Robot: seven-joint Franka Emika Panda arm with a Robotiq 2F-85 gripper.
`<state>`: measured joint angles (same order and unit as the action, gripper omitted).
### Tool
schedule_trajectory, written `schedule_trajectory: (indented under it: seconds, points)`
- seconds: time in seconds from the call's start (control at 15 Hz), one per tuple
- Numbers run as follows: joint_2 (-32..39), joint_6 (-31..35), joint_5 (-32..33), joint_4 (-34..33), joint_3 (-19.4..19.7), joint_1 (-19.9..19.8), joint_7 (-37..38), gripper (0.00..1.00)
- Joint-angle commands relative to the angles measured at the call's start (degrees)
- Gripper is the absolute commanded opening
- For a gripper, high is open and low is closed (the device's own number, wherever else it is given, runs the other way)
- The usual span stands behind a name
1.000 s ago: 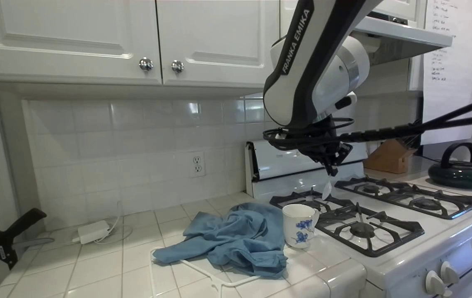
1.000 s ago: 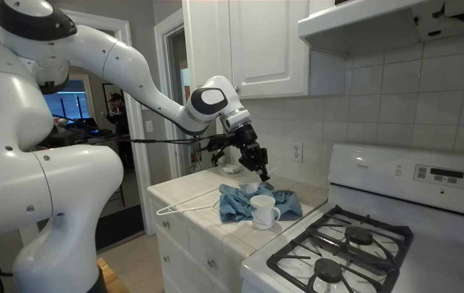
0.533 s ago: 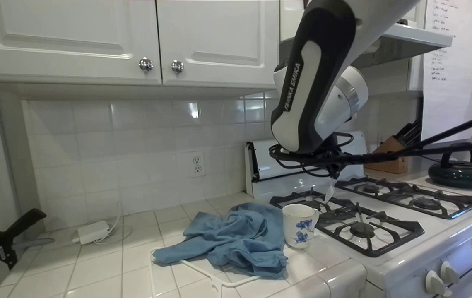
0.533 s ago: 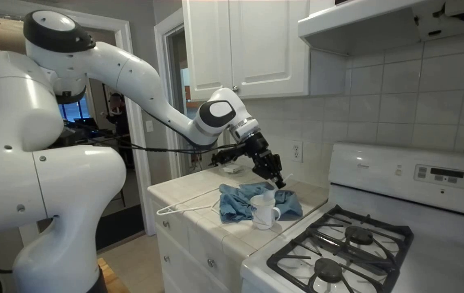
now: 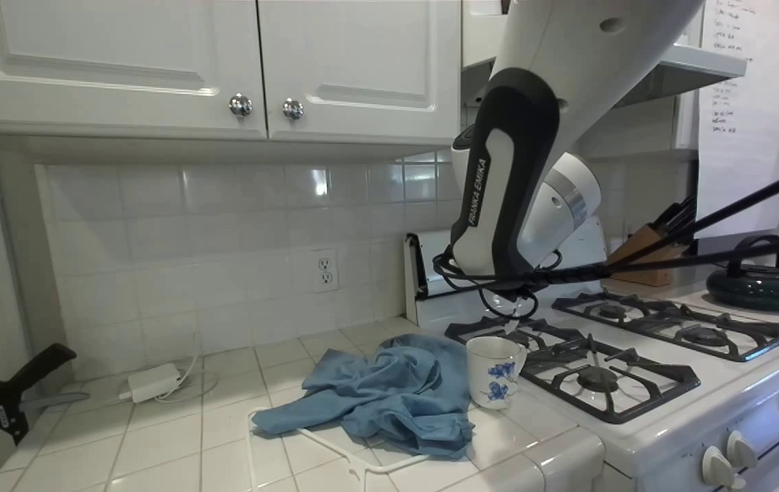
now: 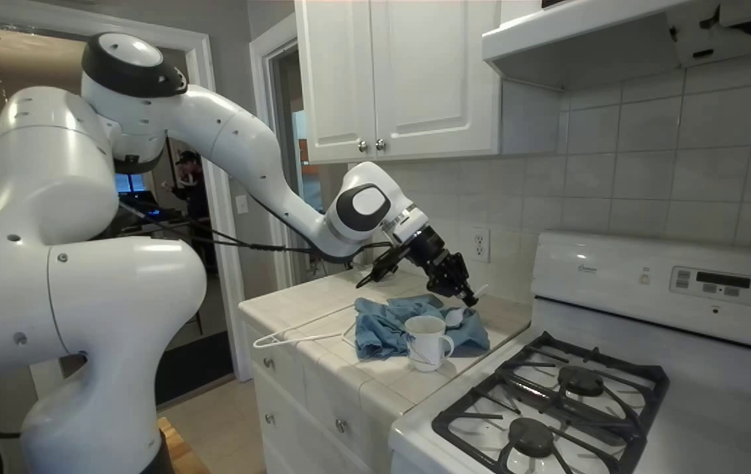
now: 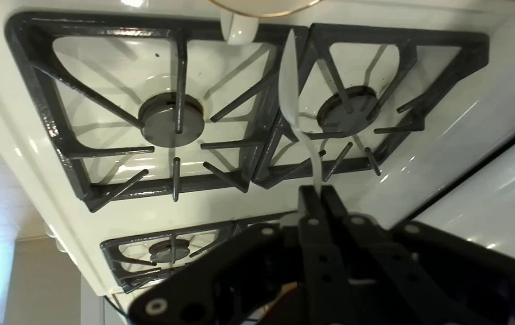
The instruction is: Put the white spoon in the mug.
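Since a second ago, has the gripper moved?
Yes: in an exterior view, the gripper moved picture-right and slightly down relative to the wall outlet.

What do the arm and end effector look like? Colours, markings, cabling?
The arm is glossy white with rounded segments, black caps, pale oval insets, a silver band and white FRANKA EMIKA lettering on black. Black cables, partly bundled, trail from it. The end effector is black, angular, with slim straight fingers and pale round bolt heads.
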<state>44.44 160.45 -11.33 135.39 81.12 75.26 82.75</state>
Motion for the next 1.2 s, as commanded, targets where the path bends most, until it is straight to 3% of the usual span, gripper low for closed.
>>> schedule_trajectory:
  seconds: [0.0,0.4,1.13]
  points:
    - [-1.9,2.9,-1.6,-0.6,-1.6,-1.0,1.4,0.02]
    - [-4.9,-0.6,-1.1,-0.1,0.5,1.7,1.2,0.02]
    - [-13.0,-2.5,-0.2,-0.7,-1.4,0.8,0.2,0.02]
